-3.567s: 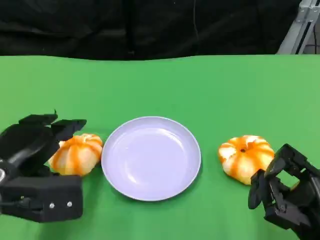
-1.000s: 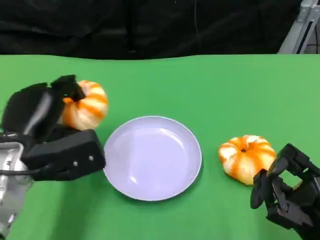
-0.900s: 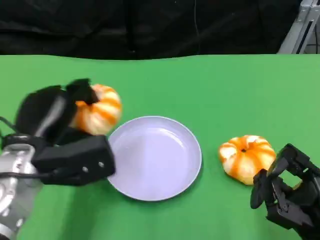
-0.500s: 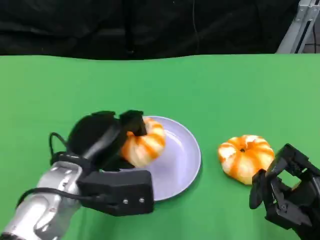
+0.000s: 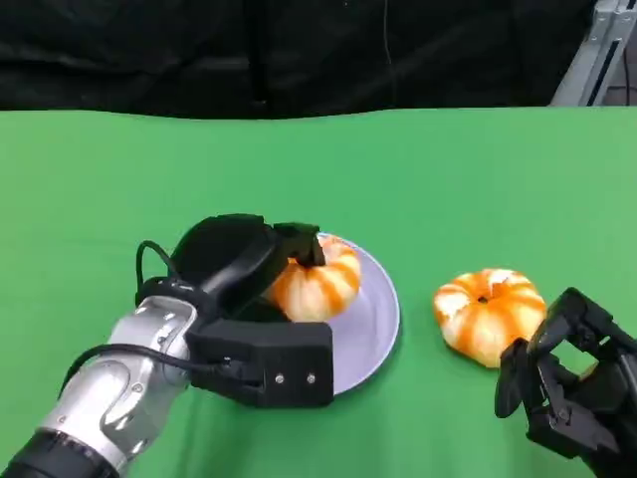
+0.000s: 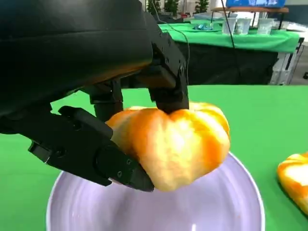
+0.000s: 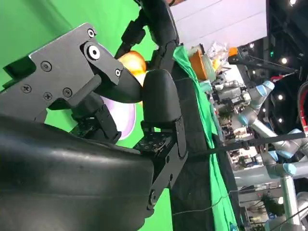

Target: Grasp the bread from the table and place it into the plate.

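Left robot hand (image 5: 244, 261) holds the round orange-and-cream striped, pumpkin-shaped bread (image 5: 317, 280) directly over the shallow pale lavender round plate (image 5: 373, 329). In the left wrist view the fingers (image 6: 91, 149) clamp the bread (image 6: 171, 144) from two sides, dark fingertips pressing into its top and one flank; the plate's (image 6: 240, 211) bowl lies just beneath. Whether the bread's underside touches the plate cannot be told from either view; judged as just above or barely resting.

Key relation: bread sits at the fingertip end of the left robot hand, toward the plate's far-centre, with plate surface straight below it. The bread is nearly round, so no useful long axis. The coming move looks like a short lowering and release, not a sideways carry. Left robot hand is plainly the working one.

Second orange-and-cream striped pumpkin-shaped bread (image 5: 490, 314) rests on the green cloth-covered table (image 5: 448, 179), well apart from the plate's right rim. Right robot hand (image 5: 562, 383) is raised just beside that second bread, near side, holding nothing; fingers curled partway with gaps between them, not around anything. The right wrist view shows its fingers (image 7: 159, 96) close up with nothing between them.

Risk, as judgement: bread is soft and may stick to the fingers on opening, or roll toward the rim.

Writing: no brands, labels or legible text on bread, plate or table.
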